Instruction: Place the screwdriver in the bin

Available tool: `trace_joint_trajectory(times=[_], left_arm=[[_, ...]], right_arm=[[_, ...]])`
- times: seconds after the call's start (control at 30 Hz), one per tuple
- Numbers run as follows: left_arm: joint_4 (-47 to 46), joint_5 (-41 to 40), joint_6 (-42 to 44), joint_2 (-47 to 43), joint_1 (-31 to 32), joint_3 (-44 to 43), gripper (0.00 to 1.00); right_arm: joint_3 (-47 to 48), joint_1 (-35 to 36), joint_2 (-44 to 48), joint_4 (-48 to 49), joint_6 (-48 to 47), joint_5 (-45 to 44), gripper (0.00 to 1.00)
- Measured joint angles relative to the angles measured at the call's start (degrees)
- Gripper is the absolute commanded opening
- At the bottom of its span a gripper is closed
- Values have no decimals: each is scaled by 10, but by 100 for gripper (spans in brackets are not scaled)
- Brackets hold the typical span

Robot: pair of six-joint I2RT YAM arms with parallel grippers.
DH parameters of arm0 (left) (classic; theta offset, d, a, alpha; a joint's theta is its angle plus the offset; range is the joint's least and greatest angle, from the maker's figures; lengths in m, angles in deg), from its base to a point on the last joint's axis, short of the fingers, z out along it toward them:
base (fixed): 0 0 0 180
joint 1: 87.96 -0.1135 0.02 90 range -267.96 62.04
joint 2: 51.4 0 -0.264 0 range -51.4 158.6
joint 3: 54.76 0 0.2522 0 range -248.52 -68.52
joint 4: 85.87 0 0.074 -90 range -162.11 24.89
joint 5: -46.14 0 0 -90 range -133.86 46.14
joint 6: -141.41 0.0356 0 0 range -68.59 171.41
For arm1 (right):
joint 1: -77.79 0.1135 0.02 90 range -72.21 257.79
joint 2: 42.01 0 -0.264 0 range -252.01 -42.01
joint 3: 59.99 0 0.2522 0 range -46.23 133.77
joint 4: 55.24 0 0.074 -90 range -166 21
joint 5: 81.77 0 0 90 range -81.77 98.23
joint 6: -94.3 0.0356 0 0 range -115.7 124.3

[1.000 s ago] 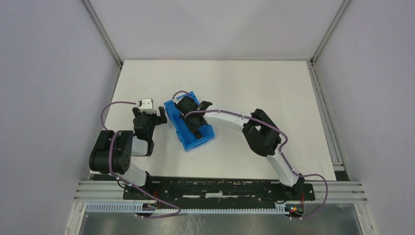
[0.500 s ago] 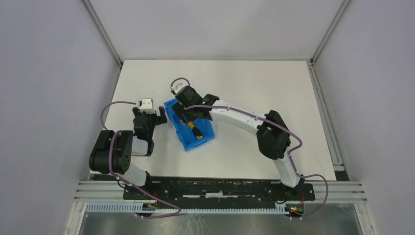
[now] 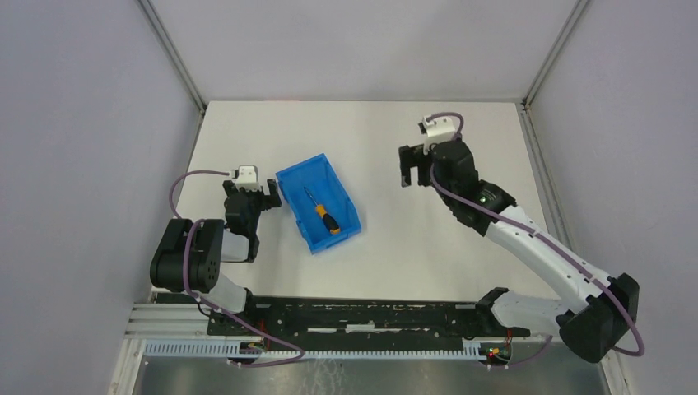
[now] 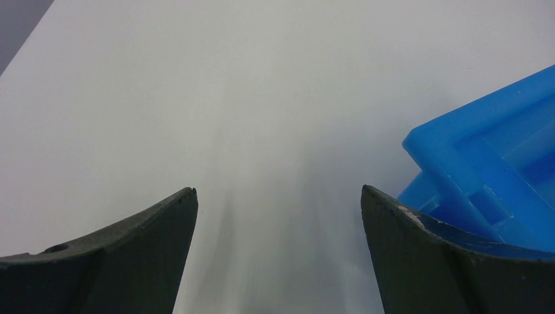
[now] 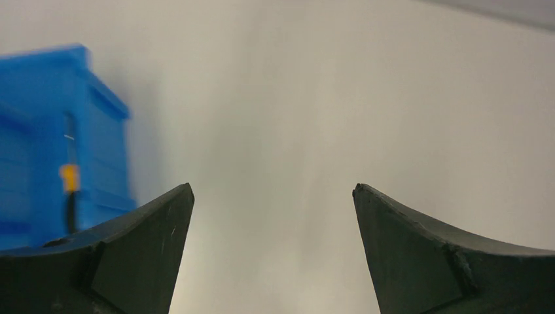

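One screwdriver (image 3: 323, 214) lies inside the bin (image 3: 294, 210) in the overhead view, with the left end effector (image 3: 251, 189) just beside the bin and the right end effector (image 3: 414, 169) well apart from it. The left wrist view shows its fingers spread wide and empty beside the bin's corner. The right wrist view shows the same wide, empty spread.

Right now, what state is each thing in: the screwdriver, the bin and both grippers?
screwdriver: lying flat inside the bin, not held.
bin: upright, open side up, holding the screwdriver.
left gripper: open, empty, close beside a corner of the bin.
right gripper: open, empty, well clear of the bin on its right side.
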Motion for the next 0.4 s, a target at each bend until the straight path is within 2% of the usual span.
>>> trace_joint_trajectory(times=[0.07,0.2,0.3,0.4], left_arm=[[0,0,0,0,0,0,100],[0,0,0,0,0,0,100],[0,0,0,0,0,0,100],[0,0,0,0,0,0,100]], right_arm=[[-92,-47,26,15,0,-8,98],[-279,-73,63,33,-2,-4,98],[-382,-75,103,50,0,-1,98],[-434,-75,130,78,1,-2,98]])
